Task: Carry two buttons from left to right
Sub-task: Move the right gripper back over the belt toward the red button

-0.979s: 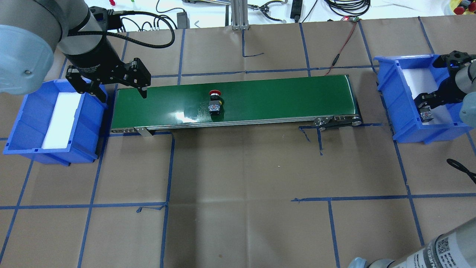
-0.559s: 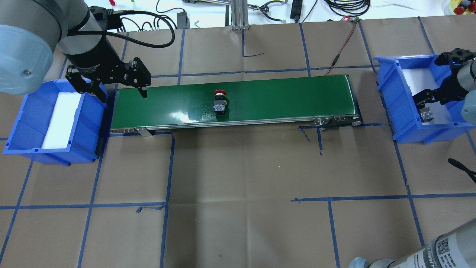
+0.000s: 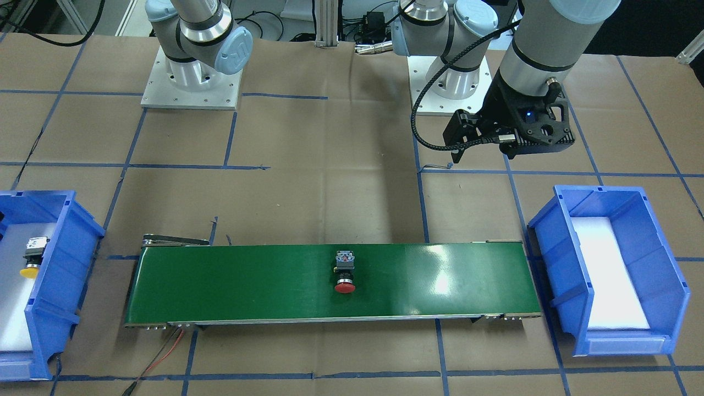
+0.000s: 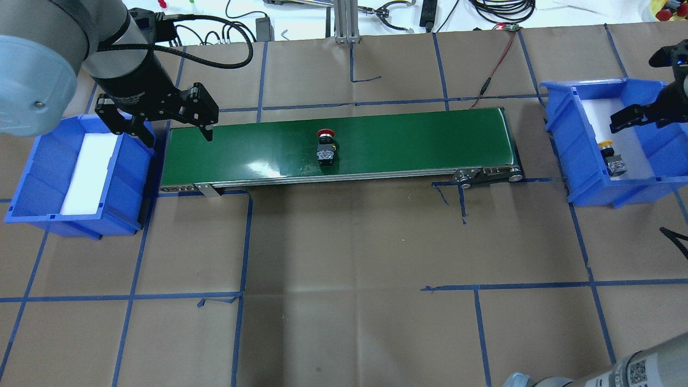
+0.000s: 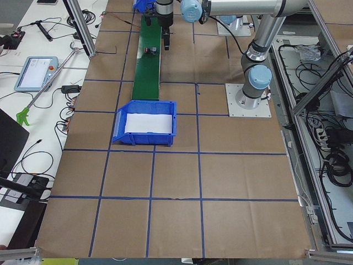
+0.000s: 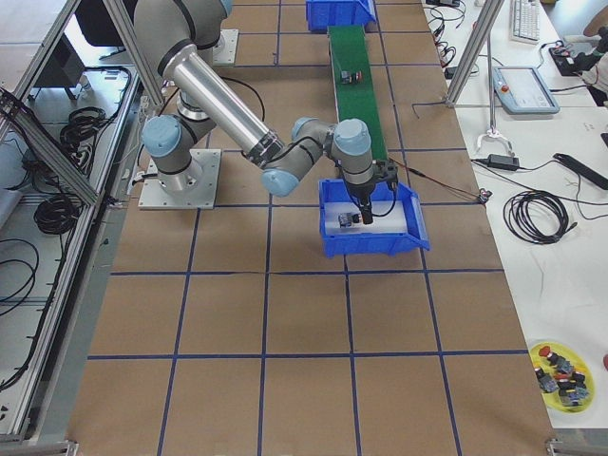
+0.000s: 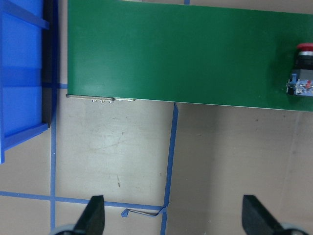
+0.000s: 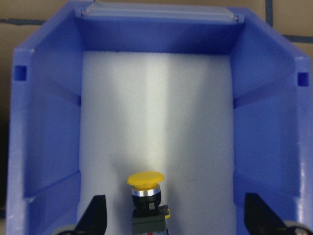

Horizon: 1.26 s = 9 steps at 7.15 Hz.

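The red button (image 4: 325,148) lies on its side near the middle of the green conveyor belt (image 4: 419,137), also seen from across the table as the red button (image 3: 345,270). The yellow button (image 4: 611,157) lies on the white foam in the right blue bin (image 4: 564,140). My right gripper (image 8: 176,218) hangs open above it, fingers well apart and touching nothing. My left gripper (image 4: 177,134) is open and empty above the belt's left end, beside the left blue bin (image 4: 37,177). In its wrist view the red button (image 7: 303,68) sits at the right edge.
The left bin holds only white foam. Blue tape lines cross the brown paper table. Cables and a metal post (image 4: 344,21) lie along the far edge. A red wire (image 4: 497,62) runs to the belt's right end.
The red button has ridden the belt a little to the right. My right gripper has lifted up and away from the yellow button, which stays in the right bin. The left arm has not moved.
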Each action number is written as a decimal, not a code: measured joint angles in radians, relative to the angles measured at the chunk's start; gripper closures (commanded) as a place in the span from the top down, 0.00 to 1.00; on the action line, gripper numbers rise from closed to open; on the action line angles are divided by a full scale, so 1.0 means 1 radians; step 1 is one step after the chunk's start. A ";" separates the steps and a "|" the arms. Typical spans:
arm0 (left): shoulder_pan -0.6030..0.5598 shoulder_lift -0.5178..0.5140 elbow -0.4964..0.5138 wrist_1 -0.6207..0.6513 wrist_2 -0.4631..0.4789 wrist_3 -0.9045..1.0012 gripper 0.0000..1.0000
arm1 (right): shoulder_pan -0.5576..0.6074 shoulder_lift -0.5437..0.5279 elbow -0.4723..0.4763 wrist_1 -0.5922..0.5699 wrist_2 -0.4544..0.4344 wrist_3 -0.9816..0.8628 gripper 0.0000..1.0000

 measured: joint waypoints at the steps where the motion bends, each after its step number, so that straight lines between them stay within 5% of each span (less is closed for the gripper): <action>1: 0.000 0.000 -0.001 0.000 0.001 0.000 0.99 | 0.032 -0.017 -0.068 0.101 -0.002 0.041 1.00; 3: 0.001 0.000 -0.001 0.000 0.000 0.000 0.99 | 0.183 -0.034 -0.252 0.364 -0.022 0.229 1.00; 5: 0.001 -0.001 -0.002 0.000 0.001 0.000 1.00 | 0.368 -0.033 -0.322 0.438 -0.069 0.436 1.00; 7: 0.001 0.000 -0.003 0.000 0.001 0.000 1.00 | 0.549 -0.020 -0.312 0.414 -0.097 0.566 1.00; 9: 0.001 0.001 -0.002 0.000 0.003 0.000 1.00 | 0.681 -0.007 -0.226 0.229 -0.107 0.660 1.00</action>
